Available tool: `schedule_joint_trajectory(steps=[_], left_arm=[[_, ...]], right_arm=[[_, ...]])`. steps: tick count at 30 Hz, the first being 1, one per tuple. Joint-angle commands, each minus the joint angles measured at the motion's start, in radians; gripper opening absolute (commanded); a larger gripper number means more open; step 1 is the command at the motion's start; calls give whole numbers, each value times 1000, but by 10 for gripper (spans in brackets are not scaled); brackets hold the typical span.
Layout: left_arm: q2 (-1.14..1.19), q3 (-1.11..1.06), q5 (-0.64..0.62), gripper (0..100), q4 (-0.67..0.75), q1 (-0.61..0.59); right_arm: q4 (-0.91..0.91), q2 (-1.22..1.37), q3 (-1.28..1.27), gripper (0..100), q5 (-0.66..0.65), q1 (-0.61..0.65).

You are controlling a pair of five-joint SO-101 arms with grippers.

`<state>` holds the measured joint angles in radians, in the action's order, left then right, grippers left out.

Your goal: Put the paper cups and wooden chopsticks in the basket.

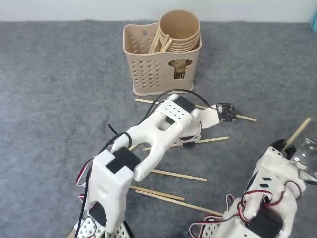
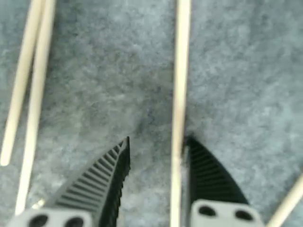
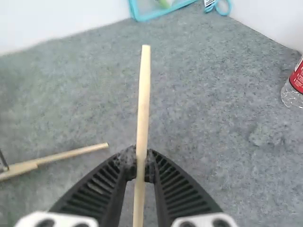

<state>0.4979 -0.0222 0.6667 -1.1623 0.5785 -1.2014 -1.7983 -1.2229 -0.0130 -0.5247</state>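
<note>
A beige slotted basket [image 1: 148,74] stands at the back, holding stacked paper cups [image 1: 179,29] and a few chopsticks [image 1: 159,40]. Several wooden chopsticks [image 1: 178,174] lie loose on the grey carpet. My left gripper [image 2: 158,140] is open, low over the carpet, with one chopstick [image 2: 180,90] lying between its fingers, close against one finger [image 2: 204,172]. Two more chopsticks [image 2: 29,94] lie off to the side. My right gripper [image 3: 139,158] is shut on a chopstick [image 3: 142,99] that sticks out past its tips; in the high view that chopstick [image 1: 298,132] is at the right.
A clear plastic bottle [image 1: 307,154] stands at the right edge beside the right arm; the bottle [image 3: 293,85] has a red label. A teal tray [image 3: 156,10] lies far off by the wall. Another chopstick [image 3: 57,158] lies on the carpet near the right gripper.
</note>
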Motion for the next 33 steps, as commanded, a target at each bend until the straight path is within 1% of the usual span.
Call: schedule_joint_trajectory(steps=[1,2,3,6,12,16,21,24,27,30,33], left_arm=[[-3,28,6,16,-3,38],[-3,28,6,3,-9,41],[-3,24,6,17,-14,41],[-11,13,3,12,-54,57],[-71,44,0,12,-209,75],[-196,41,0,12,-285,51],[-399,41,0,12,-341,-14],[-537,41,-2,12,-359,-58],[-677,41,-9,12,-371,-98],[-825,41,-92,12,-370,-150],[-977,41,-152,12,-368,-230]], right_arm=[[-15,-13,8,9,-68,-47],[-13,-13,9,9,-63,-67],[-13,-13,9,9,-63,-77],[-12,-13,11,9,-64,-94],[-5,-13,69,9,-61,-90],[-5,-13,141,9,23,-77],[4,-4,163,9,37,54],[62,-2,163,9,54,139],[173,-1,163,9,120,208],[306,-1,163,9,164,278],[443,-1,163,9,190,352]])
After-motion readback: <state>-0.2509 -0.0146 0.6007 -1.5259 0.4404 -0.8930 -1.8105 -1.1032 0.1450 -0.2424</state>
